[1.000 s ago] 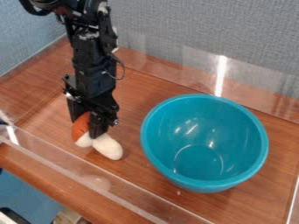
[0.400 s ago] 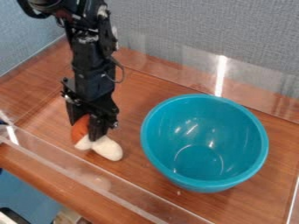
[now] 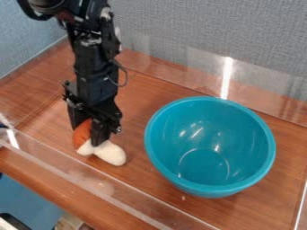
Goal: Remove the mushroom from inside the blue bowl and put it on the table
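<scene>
The mushroom (image 3: 103,150) lies on its side on the table (image 3: 168,90), left of the blue bowl (image 3: 211,146); its cream stem points right and its orange-red cap shows at the left. My gripper (image 3: 92,133) points straight down right over the cap end, its black fingers shut on the mushroom just above the wood. The teal-blue bowl stands upright with nothing inside, a short gap away from the mushroom's stem.
Low clear acrylic walls (image 3: 84,184) run along the table's front, left and back edges. A grey-blue fabric wall stands behind. Bare wood lies behind the bowl and left of the arm.
</scene>
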Controlling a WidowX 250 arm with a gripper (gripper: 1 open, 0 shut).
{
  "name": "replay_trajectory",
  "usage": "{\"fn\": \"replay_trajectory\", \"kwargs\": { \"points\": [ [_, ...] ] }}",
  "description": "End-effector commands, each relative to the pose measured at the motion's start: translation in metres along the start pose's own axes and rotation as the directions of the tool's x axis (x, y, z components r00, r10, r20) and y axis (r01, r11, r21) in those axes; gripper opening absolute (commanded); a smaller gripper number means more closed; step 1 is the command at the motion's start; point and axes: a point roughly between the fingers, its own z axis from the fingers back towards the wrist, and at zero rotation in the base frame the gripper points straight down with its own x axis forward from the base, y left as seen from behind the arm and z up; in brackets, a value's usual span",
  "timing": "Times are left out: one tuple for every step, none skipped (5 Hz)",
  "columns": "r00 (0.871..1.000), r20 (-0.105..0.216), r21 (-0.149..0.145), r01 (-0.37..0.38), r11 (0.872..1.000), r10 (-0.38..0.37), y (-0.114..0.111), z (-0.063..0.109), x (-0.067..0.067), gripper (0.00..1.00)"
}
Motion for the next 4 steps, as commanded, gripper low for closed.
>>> {"fn": "replay_trajectory", "kwargs": {
  "points": [
    [1.000,0.027,0.019,0.004,1.000,-0.005,0.000,0.007,0.003,0.00],
    [1.000,0.028,0.020,-0.001,1.000,0.000,0.000,0.006,0.003,1.00],
    [0.999,0.033,0.023,-0.007,1.000,0.007,0.000,0.007,0.002,1.00],
    [0.998,0.065,0.034,-0.020,0.999,0.018,-0.001,0.026,0.000,1.00]
  ]
}}
